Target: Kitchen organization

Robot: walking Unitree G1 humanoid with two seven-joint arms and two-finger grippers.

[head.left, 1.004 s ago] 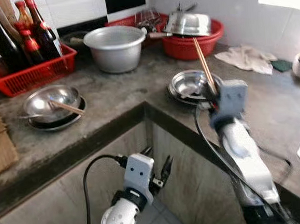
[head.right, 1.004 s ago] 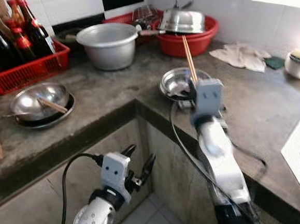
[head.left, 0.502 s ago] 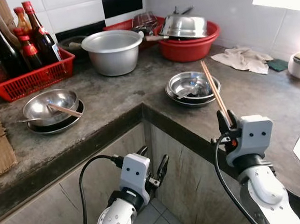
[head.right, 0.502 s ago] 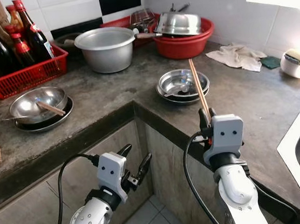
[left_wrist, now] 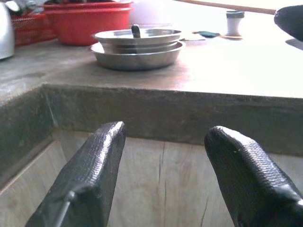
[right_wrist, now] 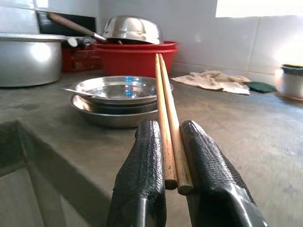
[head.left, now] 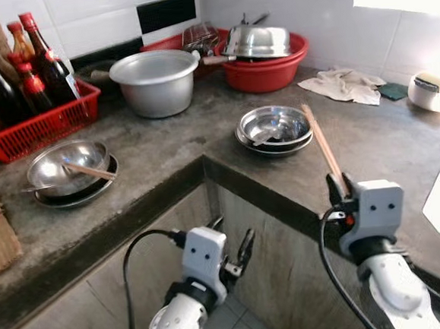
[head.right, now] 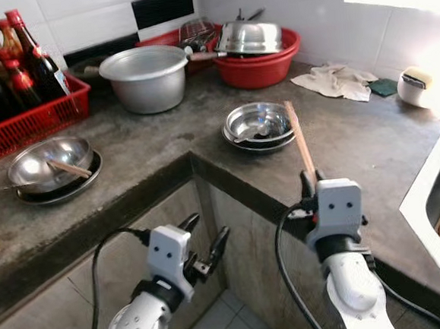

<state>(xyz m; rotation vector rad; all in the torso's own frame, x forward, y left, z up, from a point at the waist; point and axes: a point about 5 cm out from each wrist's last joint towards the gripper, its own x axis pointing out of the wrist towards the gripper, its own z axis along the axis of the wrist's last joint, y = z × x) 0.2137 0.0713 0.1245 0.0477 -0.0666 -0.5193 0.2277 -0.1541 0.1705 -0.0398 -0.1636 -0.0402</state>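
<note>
Left end of the bench [head.left: 165,150]: red basket [head.left: 38,127] of bottles [head.left: 45,68] against the back wall, looks sorted. In front of it, near the front edge, a steel bowl [head.left: 66,163] on a dark plate with a pair of chopsticks lying in it; I'd say that one is not yet collected.

My left gripper [head.left: 233,256] hangs below the bench's front edge by the cabinet face, fingers [left_wrist: 90,170] apart, holding nothing, idle.

Back middle: big aluminium pot [head.left: 156,79]; beside it toward the right, a red tub [head.left: 269,61] with an upturned steel bowl on top, against the back wall.

At the bench's inner corner sit stacked steel dishes [head.left: 274,128] with a spoon inside, not yet put away.

My right gripper [head.left: 336,189] is raised over the front edge just right of that corner, fingers clamped on a pair of chopsticks [right_wrist: 165,125]; they stick up and away toward the dishes, clear of them.

Far right: rag [head.left: 343,86] and a green sponge by the back wall, a small white pot [head.left: 426,91], then the sink edge [head.right: 428,194].

My read: early to mid. One pair in hand with no drop-off yet, loose chopsticks, bowls and dishes left.
</note>
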